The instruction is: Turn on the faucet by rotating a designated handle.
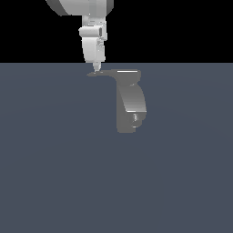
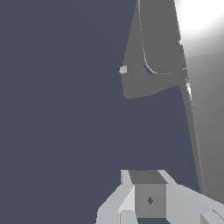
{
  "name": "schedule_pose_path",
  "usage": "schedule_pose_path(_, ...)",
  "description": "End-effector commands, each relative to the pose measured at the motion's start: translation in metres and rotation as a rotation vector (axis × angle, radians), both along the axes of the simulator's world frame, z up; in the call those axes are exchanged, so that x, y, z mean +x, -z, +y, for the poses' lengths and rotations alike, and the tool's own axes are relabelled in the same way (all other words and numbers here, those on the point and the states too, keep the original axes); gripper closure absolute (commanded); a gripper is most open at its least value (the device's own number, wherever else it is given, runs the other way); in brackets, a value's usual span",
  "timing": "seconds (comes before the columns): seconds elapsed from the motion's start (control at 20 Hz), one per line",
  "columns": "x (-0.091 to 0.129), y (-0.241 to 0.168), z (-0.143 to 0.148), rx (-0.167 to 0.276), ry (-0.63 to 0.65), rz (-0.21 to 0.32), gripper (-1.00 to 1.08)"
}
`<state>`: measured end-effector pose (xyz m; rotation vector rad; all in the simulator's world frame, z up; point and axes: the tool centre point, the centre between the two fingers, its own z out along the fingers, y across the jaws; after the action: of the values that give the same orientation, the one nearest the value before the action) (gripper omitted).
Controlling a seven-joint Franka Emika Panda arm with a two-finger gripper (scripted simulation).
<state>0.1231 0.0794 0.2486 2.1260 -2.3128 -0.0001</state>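
Nearest the wrist camera you see the pale, blocky gripper [image 2: 149, 192], cut off by the frame edge; its fingers sit close together around a small grey square face, but you cannot tell from this view whether anything lies between them. Beyond it, the faucet [image 2: 153, 48] appears as a dark grey mass with a thin curved seam, and a bright glare washes out one corner. A long, thin grey strip runs alongside it; you cannot identify that strip with confidence.

Now refer to the exterior view. You see the white arm [image 1: 93, 43] descend from above, its upper part cropped. The gripper [image 1: 95, 70] narrows to a point that meets the tip of the handle [image 1: 107, 73], a thin flat lever projecting toward the exterior view's left from the faucet's top. Whether the fingers clamp the lever or merely touch it is too small to resolve. The faucet [image 1: 131, 102] stands upright on the blue-grey floor [image 1: 54, 173], outlet hole low on its front.
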Motion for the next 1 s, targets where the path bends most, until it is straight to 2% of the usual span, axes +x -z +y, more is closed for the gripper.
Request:
schedule_pose_path(0.0, -0.006, 0.000, 0.001, 0.000, 0.000, 0.000, 1.08)
schedule_pose_path(0.95, -0.055, 0.000, 0.007, 0.000, 0.000, 0.000, 1.08)
